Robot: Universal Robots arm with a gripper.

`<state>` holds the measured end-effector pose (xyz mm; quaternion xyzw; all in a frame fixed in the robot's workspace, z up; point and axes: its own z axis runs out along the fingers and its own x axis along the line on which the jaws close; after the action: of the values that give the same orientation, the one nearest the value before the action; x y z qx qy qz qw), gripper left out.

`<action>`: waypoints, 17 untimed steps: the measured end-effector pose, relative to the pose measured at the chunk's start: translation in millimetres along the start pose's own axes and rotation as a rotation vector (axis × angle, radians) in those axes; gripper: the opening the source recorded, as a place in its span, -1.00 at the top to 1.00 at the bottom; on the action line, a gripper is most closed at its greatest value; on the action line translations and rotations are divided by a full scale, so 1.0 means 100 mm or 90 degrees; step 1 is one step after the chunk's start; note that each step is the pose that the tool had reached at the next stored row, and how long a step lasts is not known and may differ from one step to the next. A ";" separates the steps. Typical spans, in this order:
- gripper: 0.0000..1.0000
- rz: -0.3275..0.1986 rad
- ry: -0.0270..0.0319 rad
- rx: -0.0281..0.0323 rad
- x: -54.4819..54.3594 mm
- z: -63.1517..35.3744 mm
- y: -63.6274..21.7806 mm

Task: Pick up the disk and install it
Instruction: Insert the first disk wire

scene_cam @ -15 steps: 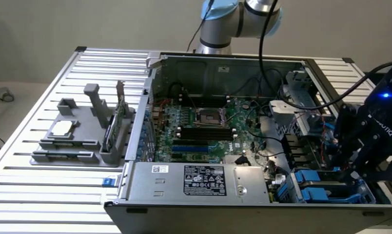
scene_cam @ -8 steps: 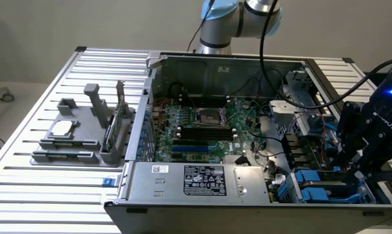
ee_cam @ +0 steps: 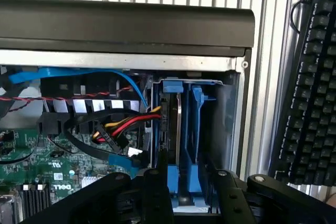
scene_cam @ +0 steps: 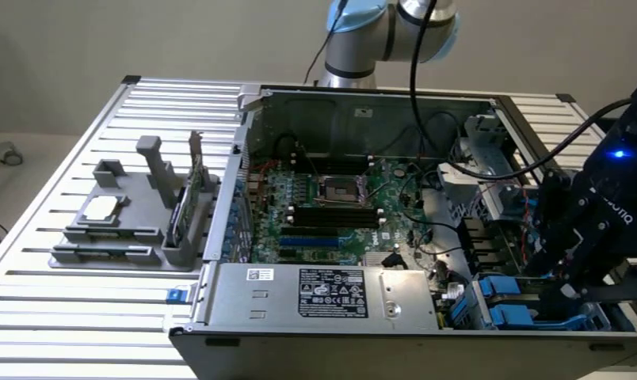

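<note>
1. Reaching the gripper (scene_cam: 572, 285) down into the computer case (scene_cam: 297, 336), at the case's front corner on the exterior view's right.
2. Keeping the gripper (ee_cam: 184, 174) part open around the disk (ee_cam: 178, 129), with one dark finger (ee_cam: 156, 182) on each side of its blue rails.
3. Leaving the disk on edge inside the case's drive bay, right against the case's side wall, with its thin metal edge and blue rails facing the wrist camera.
4. Leaving the red, yellow and black cables (ee_cam: 131, 121) bunched inside the case just beside the bay, touching the bay's wall.
5. Trailing a flat blue cable (ee_cam: 79, 73) along the inside of the case's front rim (ee_cam: 126, 24).
6. Showing the green motherboard (scene_cam: 329, 206) lying on the case's floor, in the middle of the case.
7. Seating the silver power supply (scene_cam: 318, 293) along the case's front wall, white label facing up.
8. Resting the case on a slatted metal table (scene_cam: 75, 324).
9. Keeping a grey holder (scene_cam: 128, 237) outside the case on the exterior view's left, carrying a small square chip (scene_cam: 100, 207) and an upright green card (scene_cam: 179, 206).
10. Lying outside the case, past the side wall nearest the bay: a black keyboard (ee_cam: 310, 93).
</note>
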<state>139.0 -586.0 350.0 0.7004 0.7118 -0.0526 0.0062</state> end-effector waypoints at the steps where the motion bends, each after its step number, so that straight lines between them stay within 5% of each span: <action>1: 0.26 0.000 0.0000 0.0000 0.00 0.002 -0.032; 7: 0.26 0.000 -0.0001 0.0000 0.04 -0.026 -0.176; 17: 0.26 0.000 -0.0033 -0.0002 0.26 -0.302 -0.273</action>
<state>113.2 -557.6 379.7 0.7003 0.7117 -0.0544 0.0082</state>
